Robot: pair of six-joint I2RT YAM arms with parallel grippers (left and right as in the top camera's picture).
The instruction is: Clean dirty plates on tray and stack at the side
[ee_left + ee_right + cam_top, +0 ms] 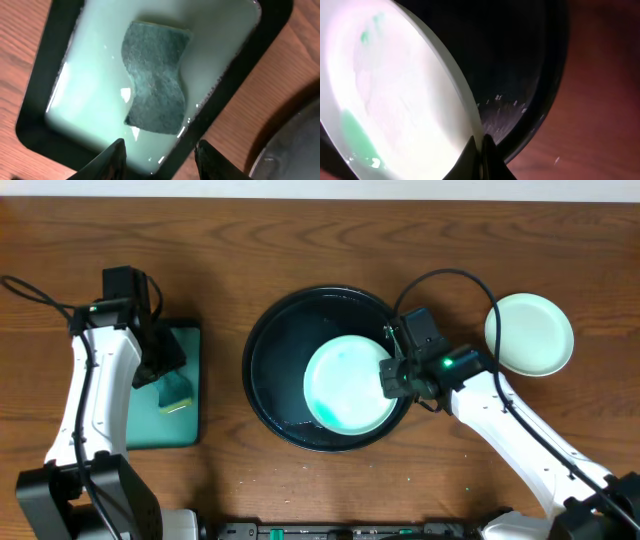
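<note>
While your right gripper (481, 146) pinches the smeared plate (350, 385) by its rim inside the black tray (265, 370), lower the half-open, empty left gripper (160, 147) squarely over the sponge (156, 82) just ahead of it, then close across its narrow waist.

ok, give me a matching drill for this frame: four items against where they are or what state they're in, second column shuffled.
Column A
1. sponge
2. smeared plate
3. clean plate
4. right gripper

Column B
a. on the table, right of the black tray
b. shut on a plate's rim
c. in the rectangular tray
d. in the black tray

Pairs: 1-c, 2-d, 3-a, 4-b
</note>
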